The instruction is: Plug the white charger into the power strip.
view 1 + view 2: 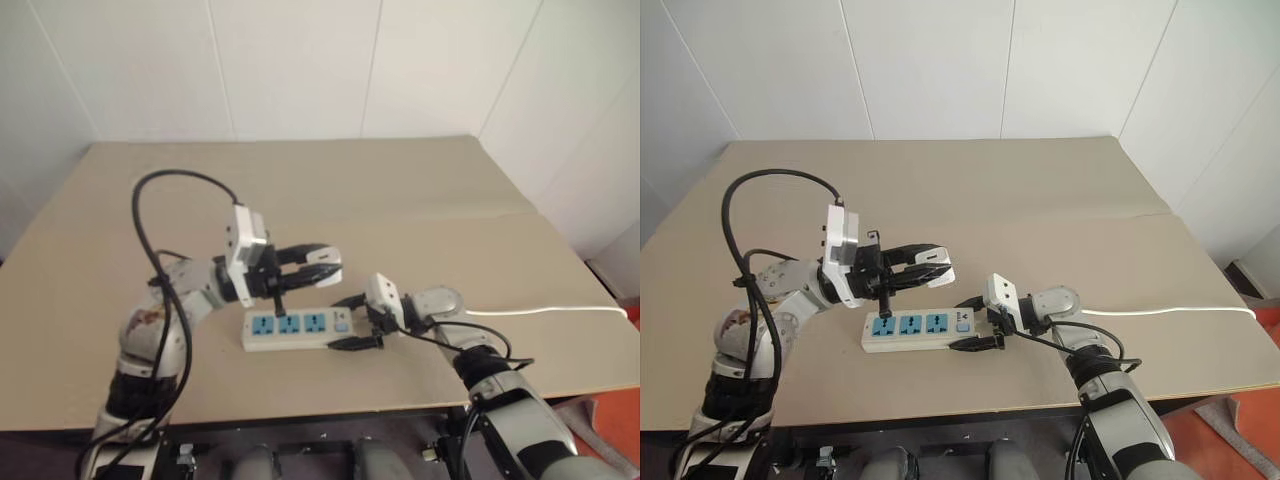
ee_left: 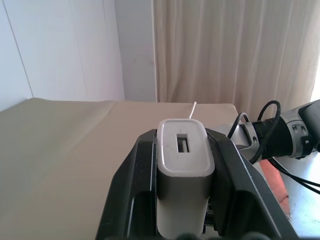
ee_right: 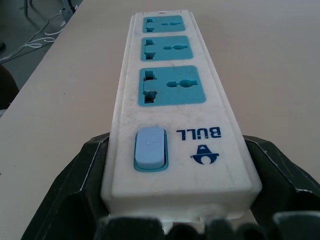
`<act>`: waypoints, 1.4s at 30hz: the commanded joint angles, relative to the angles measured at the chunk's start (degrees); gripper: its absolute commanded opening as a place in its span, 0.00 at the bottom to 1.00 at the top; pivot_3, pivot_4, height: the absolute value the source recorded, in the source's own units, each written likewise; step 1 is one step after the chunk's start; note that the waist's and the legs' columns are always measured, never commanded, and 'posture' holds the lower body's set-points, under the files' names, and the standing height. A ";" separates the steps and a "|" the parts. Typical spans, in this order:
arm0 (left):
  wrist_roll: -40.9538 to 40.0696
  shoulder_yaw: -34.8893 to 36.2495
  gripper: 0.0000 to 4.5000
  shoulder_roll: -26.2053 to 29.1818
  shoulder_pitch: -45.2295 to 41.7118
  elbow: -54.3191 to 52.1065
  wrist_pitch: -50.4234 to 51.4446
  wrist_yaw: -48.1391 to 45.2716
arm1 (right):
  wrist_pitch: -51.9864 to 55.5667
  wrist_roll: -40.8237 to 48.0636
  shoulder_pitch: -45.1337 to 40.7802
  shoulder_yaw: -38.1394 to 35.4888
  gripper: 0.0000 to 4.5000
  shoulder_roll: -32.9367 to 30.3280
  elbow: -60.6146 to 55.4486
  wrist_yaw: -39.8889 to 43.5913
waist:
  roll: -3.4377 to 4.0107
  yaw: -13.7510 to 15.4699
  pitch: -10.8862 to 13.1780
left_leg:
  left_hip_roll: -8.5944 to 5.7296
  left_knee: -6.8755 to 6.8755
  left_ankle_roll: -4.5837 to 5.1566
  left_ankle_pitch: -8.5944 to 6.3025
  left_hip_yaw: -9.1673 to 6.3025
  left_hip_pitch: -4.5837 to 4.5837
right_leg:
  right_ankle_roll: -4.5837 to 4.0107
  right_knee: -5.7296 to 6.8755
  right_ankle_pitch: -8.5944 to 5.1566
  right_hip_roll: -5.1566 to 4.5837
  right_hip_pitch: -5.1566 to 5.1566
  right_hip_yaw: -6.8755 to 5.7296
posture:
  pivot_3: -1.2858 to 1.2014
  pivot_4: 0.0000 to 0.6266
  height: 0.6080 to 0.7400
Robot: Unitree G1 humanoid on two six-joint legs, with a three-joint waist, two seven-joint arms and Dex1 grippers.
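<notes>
The white charger (image 2: 183, 172) sits clamped between the black fingers of my left gripper (image 1: 328, 268), which is shut on it. That gripper hangs level just above and behind the power strip (image 1: 295, 328) and points to the right. The power strip lies flat on the table with three blue sockets (image 3: 170, 86) facing up and a pale blue switch (image 3: 149, 147) at its right end. At that switch end my right gripper (image 1: 352, 322) has one black finger on each long side of the strip, shut on it.
The strip's thin white cord (image 1: 545, 311) runs right across the tan table (image 1: 400, 190) to its edge. A black cable (image 1: 137, 215) loops above my left arm. White walls stand behind the table, and its front edge is near the strip.
</notes>
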 commanded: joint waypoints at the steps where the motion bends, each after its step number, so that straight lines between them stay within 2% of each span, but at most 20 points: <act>1: 0.79 -2.58 0.23 0.45 1.26 1.57 -2.56 -2.83 | 0.54 -2.19 0.89 1.17 0.76 -0.53 -0.18 0.55 | 0.00 -0.01 0.00 | 0.00 -0.02 0.00 0.00 0.00 0.00 | 0.00 -0.05 0.00 0.00 0.02 0.00 | 0.52 0.24 1.00; 10: 5.11 -6.07 0.23 1.03 2.83 7.27 -8.37 -5.20 | 0.93 -2.48 0.73 1.51 0.76 -0.83 -0.47 0.66 | 0.00 0.02 0.00 | 0.00 -0.05 0.00 0.00 0.01 0.00 | 0.00 -0.11 0.00 0.00 0.03 0.00 | 0.52 0.24 1.00; 21: 5.31 -7.31 0.23 2.85 3.10 10.65 -11.07 -10.83 | 1.06 -2.45 1.07 1.66 0.76 -0.96 -0.96 0.36 | 0.01 0.04 0.01 | 0.00 -0.10 0.00 0.00 0.02 -0.02 | 0.00 -0.15 0.00 0.00 0.01 0.00 | 0.52 0.24 1.00; 42: 8.61 -8.03 0.23 1.27 0.55 18.07 -17.43 -12.72 | 1.64 -2.27 1.01 1.45 0.76 -0.90 -1.27 -0.20 | 0.02 0.02 0.01 | 0.00 -0.21 0.00 0.00 0.04 -0.04 | -0.01 -0.21 -0.01 0.00 -0.04 0.02 | 0.52 0.24 1.00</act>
